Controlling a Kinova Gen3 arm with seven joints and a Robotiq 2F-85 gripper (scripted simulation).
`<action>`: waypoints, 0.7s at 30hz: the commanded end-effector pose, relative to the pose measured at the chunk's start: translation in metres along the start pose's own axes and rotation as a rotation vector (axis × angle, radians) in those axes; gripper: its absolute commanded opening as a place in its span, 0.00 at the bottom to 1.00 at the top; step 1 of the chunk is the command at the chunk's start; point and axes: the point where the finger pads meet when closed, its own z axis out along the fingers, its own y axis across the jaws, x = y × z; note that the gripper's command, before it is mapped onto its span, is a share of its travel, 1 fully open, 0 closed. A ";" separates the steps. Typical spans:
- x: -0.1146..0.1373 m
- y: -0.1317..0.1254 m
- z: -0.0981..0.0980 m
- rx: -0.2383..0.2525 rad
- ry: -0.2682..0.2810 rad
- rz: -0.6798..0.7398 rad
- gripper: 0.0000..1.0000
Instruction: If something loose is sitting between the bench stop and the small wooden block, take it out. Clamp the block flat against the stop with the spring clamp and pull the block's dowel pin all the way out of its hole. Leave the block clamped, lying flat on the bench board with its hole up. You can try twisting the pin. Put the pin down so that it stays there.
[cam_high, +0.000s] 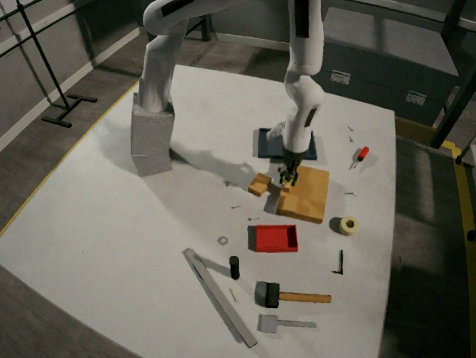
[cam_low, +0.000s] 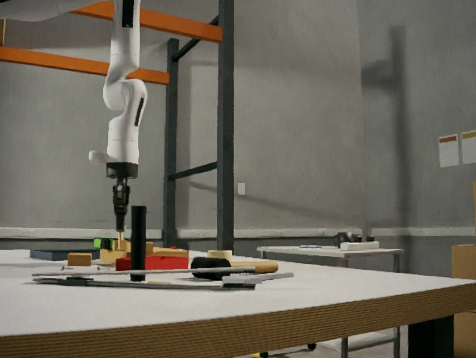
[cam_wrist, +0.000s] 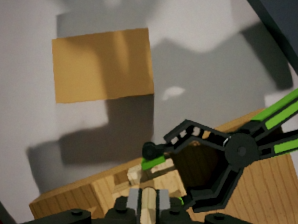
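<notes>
The gripper (cam_high: 288, 181) (cam_low: 120, 231) (cam_wrist: 148, 204) is clamped on the dowel pin (cam_low: 120, 236) (cam_wrist: 148, 205), which stands upright over the small block (cam_wrist: 172, 184), the spring clamp (cam_high: 283, 176) (cam_low: 104, 243) (cam_wrist: 241, 149) beside it! Twist gently, draw straight up; any sideways pull could tip the block off the bench board (cam_high: 307, 192) (cam_low: 107, 256) (cam_wrist: 260, 185).

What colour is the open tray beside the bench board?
Red; the open tray shows best from the top.
</notes>
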 end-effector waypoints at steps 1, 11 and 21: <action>-0.001 0.000 -0.001 0.001 -0.002 0.025 0.10; -0.001 0.000 -0.001 0.001 -0.002 0.106 0.10; -0.001 0.000 -0.001 0.000 -0.002 0.179 0.10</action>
